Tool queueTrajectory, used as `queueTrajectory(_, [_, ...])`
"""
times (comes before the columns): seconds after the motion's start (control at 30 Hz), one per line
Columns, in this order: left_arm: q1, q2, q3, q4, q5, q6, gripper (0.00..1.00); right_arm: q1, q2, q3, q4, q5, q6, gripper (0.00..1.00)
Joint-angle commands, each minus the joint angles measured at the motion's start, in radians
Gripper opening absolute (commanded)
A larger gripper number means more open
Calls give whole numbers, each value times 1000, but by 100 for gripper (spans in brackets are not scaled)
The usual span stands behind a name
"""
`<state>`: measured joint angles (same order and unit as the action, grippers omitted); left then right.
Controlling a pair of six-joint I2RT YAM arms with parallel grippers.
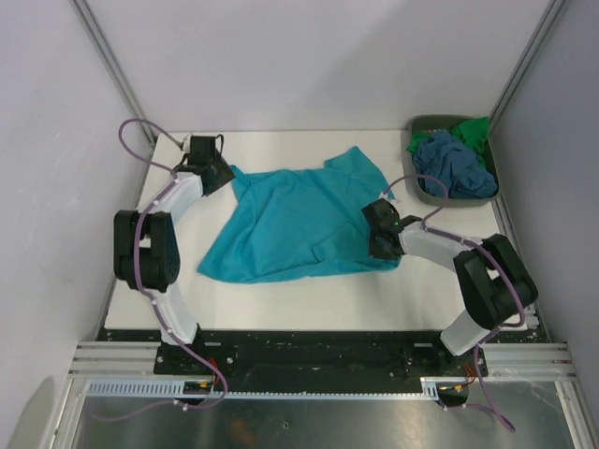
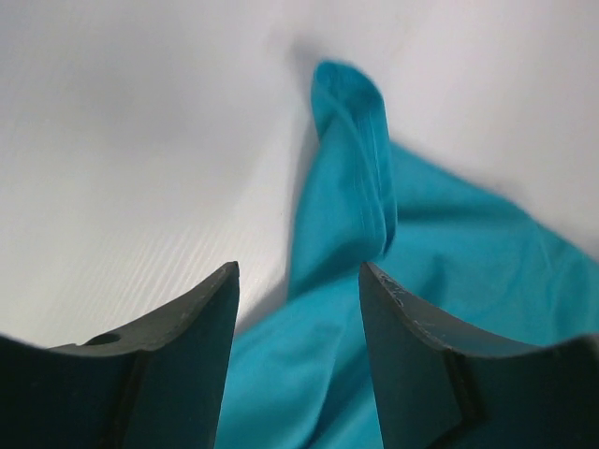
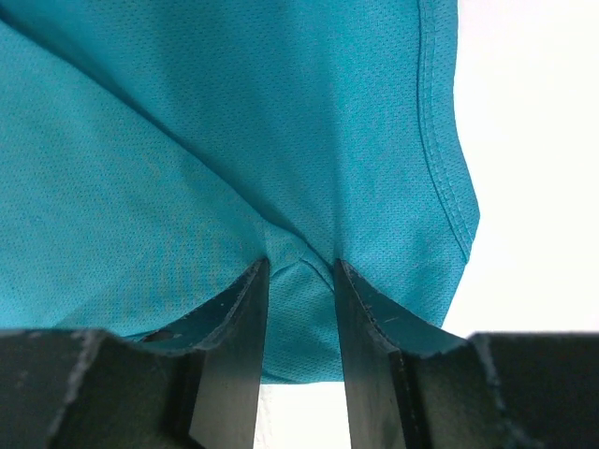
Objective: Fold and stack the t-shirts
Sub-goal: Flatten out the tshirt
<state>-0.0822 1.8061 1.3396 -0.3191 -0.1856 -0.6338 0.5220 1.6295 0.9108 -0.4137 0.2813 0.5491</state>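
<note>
The teal t-shirt [image 1: 299, 220] lies spread and rumpled on the white table. My left gripper [image 1: 217, 176] is at its far left corner. In the left wrist view the gripper [image 2: 299, 267] is open, its jaws standing over teal cloth [image 2: 346, 187] with a rolled sleeve ahead. My right gripper [image 1: 379, 232] is at the shirt's right edge. In the right wrist view the gripper [image 3: 299, 262] has its jaws close together, over a puckered fold of the teal cloth [image 3: 234, 122]. The slate-blue t-shirt [image 1: 454, 164] and the bright green t-shirt [image 1: 473, 131] lie crumpled in the bin.
The grey-green plastic bin [image 1: 426, 195] stands at the far right corner of the table. Enclosure walls rise on the left, back and right. The table's near edge [image 1: 309, 329] runs in front of the arm bases.
</note>
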Motion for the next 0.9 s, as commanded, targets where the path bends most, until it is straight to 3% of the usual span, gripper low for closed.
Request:
queueTrajectory(0.0, [5,115,126,21,27,55,58,-35,-88,-53,-79,9,14,39])
queueTrajectory(0.3, [1,312,339,21,104,137,56,-65,-99,-25,-52,-54,-19,39])
queueTrajectory(0.67, [-13,404,440,21,144,136,56,-66,-93,-22,-40,-70,-28,39])
queueTrajectory(0.87, [-30,420,458,18,93,134,53,-66,-89,-22,-38,-76,-32,39])
